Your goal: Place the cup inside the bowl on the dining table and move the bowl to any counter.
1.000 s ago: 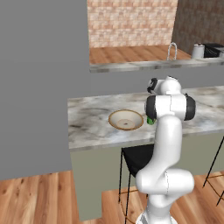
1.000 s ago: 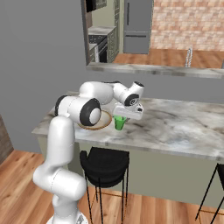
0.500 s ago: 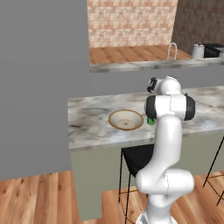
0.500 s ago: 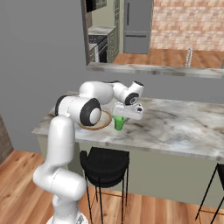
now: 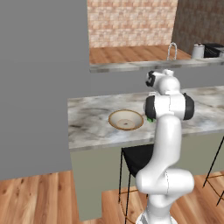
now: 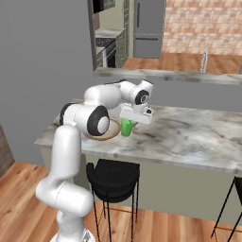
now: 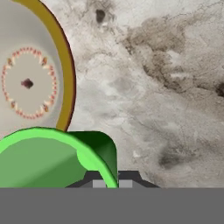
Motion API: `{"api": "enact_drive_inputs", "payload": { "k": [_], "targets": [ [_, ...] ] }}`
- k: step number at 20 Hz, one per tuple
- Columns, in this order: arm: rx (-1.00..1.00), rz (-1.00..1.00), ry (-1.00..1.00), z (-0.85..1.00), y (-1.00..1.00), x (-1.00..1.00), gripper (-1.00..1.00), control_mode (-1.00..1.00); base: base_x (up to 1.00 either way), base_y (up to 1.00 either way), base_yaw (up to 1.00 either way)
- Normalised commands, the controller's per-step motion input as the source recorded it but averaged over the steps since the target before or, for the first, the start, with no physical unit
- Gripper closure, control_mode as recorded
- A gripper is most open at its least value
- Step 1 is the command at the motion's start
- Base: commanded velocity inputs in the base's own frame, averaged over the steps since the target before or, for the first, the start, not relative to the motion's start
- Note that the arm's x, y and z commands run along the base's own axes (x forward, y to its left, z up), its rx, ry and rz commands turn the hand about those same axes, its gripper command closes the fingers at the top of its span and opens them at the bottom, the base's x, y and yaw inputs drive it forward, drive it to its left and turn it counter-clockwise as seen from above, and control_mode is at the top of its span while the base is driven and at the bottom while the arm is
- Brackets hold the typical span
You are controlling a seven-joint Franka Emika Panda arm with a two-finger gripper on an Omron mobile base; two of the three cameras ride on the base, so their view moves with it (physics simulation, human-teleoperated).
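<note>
The green cup point(image 6: 126, 127) hangs close beside the bowl point(image 6: 111, 133) just above the dining table point(image 6: 189, 137). My gripper point(image 6: 129, 120) is rising with the cup. In the hand view the fingertips point(image 7: 127, 178) sit close together either side of the cup's point(image 7: 43, 162) wall, so my gripper point(image 7: 111, 179) is shut on its rim. The beige bowl with its brown rim point(image 7: 65, 65) lies just left of the cup. In the left base view the bowl point(image 5: 126, 119) is in plain sight and the arm hides all but a sliver of the cup point(image 5: 150, 118). The cup does not rest on the marble.
A black stool point(image 6: 113, 177) stands under the table's near edge below the bowl, and another point(image 6: 231, 198) stands further right. Behind the table runs a counter with a faucet point(image 5: 172, 50) and a kettle point(image 5: 199, 50). A grey wall point(image 5: 43, 87) rises on the left.
The hand has crept slightly toward the bowl, and the cup seems a touch higher with it. The bowl has not moved.
</note>
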Motion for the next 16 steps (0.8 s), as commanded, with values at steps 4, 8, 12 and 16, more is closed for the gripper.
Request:
{"api": "enact_drive_inputs", "payload": {
  "k": [4, 8, 12, 16],
  "targets": [
    [0.00, 0.00, 0.11, 0.45, 0.27, 0.05, 1.00, -1.00, 0.00, 0.00, 0.00],
    [-0.01, 0.00, 0.05, 0.40, 0.38, 0.07, 1.00, -1.00, 0.00, 0.00, 0.00],
    [0.00, 0.00, 0.01, 0.41, 0.34, 0.09, 1.00, -1.00, 0.00, 0.00, 0.00],
    [0.00, -0.01, 0.00, 0.12, 0.30, 0.18, 1.00, -1.00, 0.00, 0.00, 0.00]
  ]
}}
